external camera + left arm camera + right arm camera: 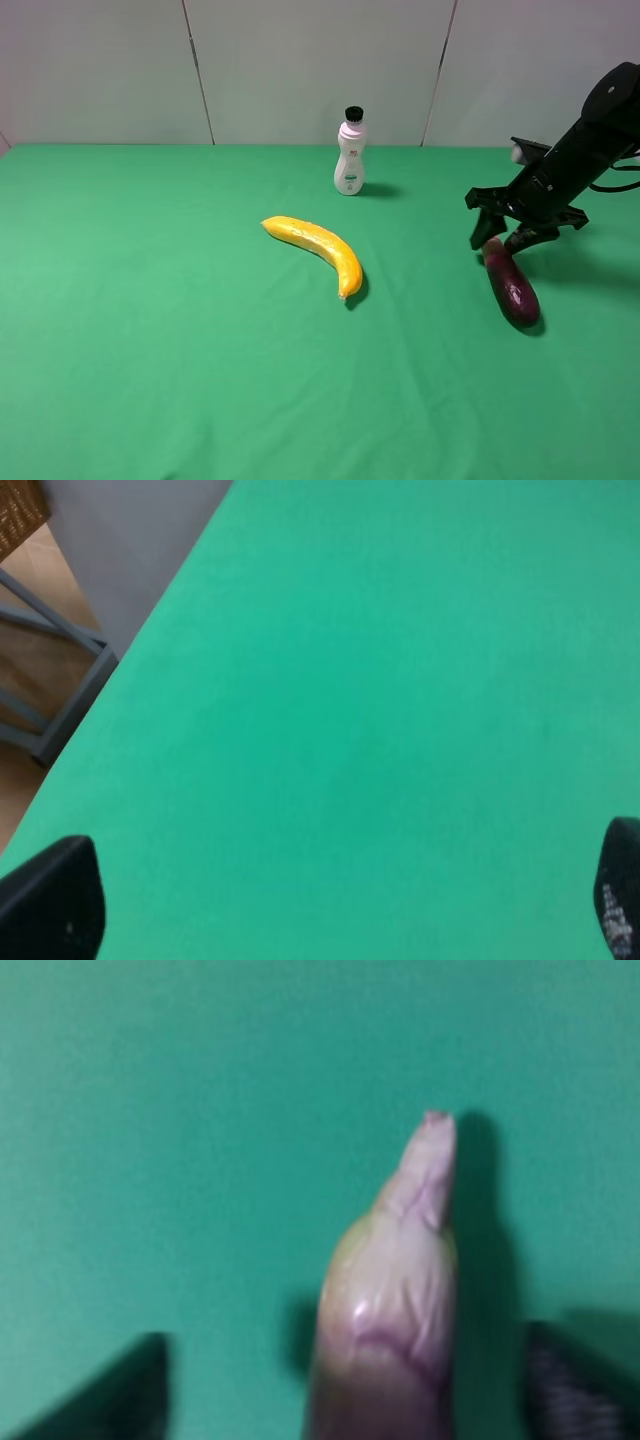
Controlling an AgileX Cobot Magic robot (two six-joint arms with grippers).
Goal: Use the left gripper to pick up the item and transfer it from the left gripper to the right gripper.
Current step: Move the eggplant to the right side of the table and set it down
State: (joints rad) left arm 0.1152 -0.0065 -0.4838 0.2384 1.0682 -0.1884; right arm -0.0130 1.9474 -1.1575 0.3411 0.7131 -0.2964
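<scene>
One green cloth [150, 330] covered the whole table, pale grey wall panels [300, 60] behind. Eggplant [511, 284] lay on cloth at right, stem end up btwn right gripper [500, 238] fingers, jaws apart, not touching it. Left gripper [330, 905] wide open over bare cloth nr table edge. Banana [318, 250] mid-table, bottle [349, 152] at back.

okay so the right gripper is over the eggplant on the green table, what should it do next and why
Probably lift straight up and clear. The right gripper has its jaws spread, with the eggplant's stem end between the fingers but lying on the green table, apparently released. The left gripper is open over bare cloth, holding nothing.
</scene>
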